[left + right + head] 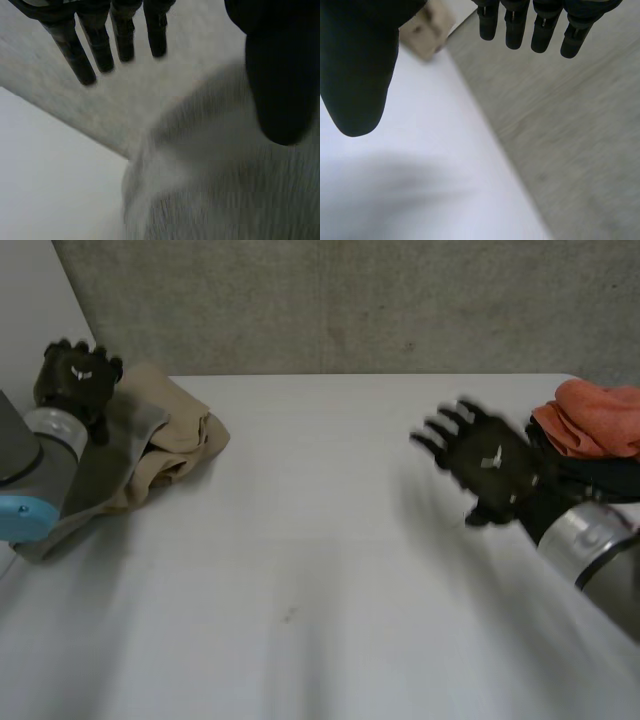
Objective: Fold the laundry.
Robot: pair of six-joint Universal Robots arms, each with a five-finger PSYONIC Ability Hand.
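Note:
A folded beige cloth (180, 435) lies at the table's far left, with a grey cloth (115, 465) over its near side. My left hand (76, 375) hangs above the far left end of this pile. In the left wrist view its fingers (82, 55) are straight, its thumb (282, 75) stands apart, and the grey cloth (215, 180) lies under the palm, not gripped. My right hand (492, 465) hovers over bare table at the right, fingers spread. The right wrist view shows its fingers (515, 25) and thumb (357, 75) empty, with the beige cloth (427, 27) far beyond.
An orange cloth (592, 418) is bunched at the table's far right edge, on top of something dark (600, 475), just behind my right hand. A grey wall (350, 300) runs along the back of the white table (320, 570).

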